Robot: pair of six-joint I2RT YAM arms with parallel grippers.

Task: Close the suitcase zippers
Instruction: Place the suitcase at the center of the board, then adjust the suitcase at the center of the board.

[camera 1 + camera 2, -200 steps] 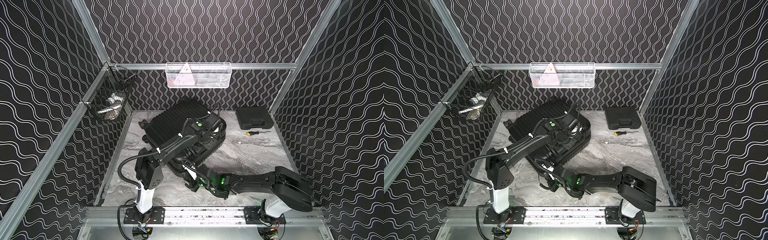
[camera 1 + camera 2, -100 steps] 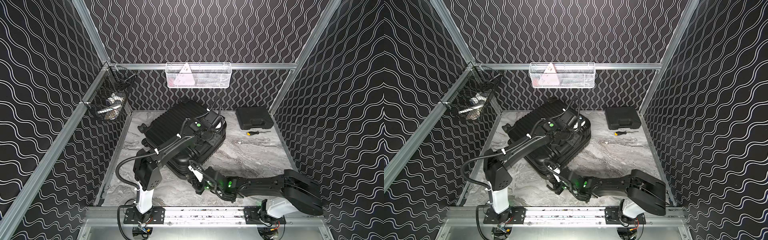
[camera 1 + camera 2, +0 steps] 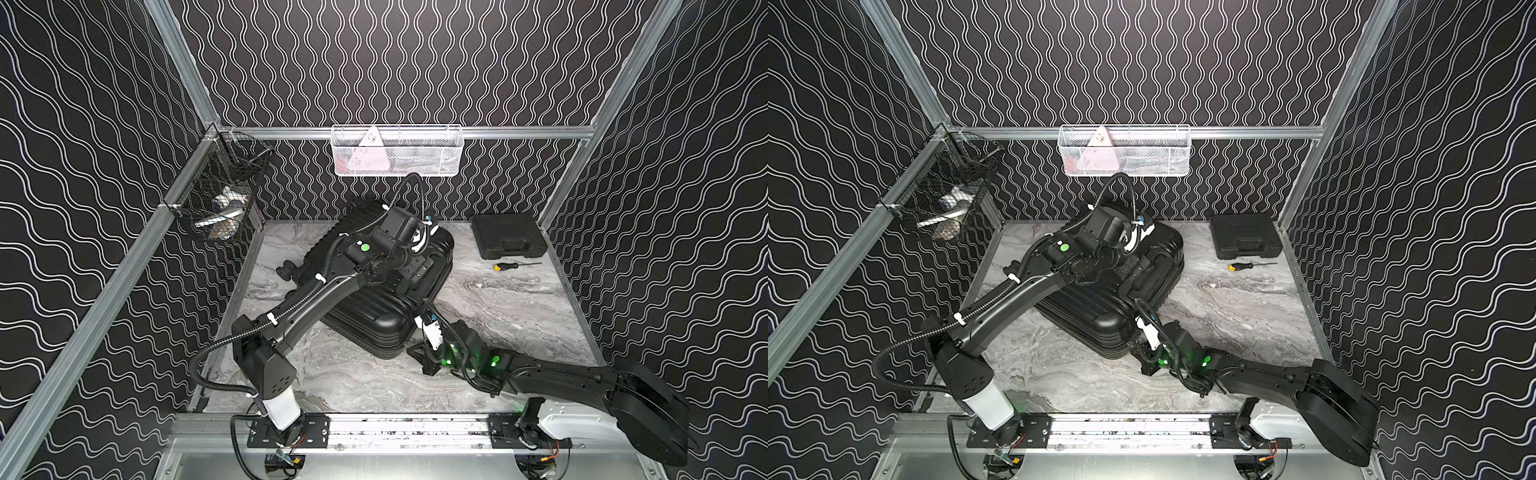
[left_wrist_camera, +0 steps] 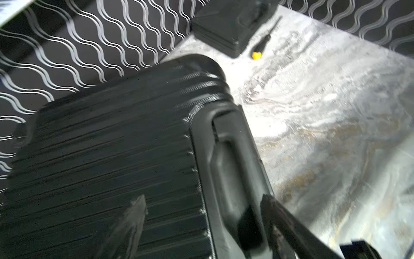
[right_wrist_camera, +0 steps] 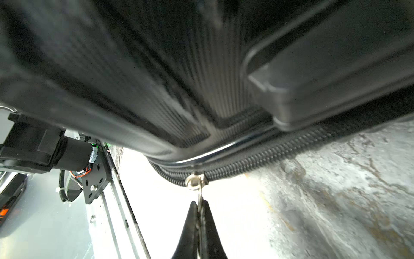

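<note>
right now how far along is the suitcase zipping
Done: the suitcase lies with its shells together. In hand: the right pincer is shut on a zipper pull at the near corner seam; the left pincer is open over the handle, holding nothing. Left: running the pull along the zipper track; how much remains is unclear.

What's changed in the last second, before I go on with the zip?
The right gripper, jaws shut on the zipper pull, has slid to the robot's right around the suitcase's near corner. The left gripper has lifted, jaws now apart astride the handle. The suitcase has turned, its near corner swinging to the right; the tool case and screwdriver stayed put.
</note>
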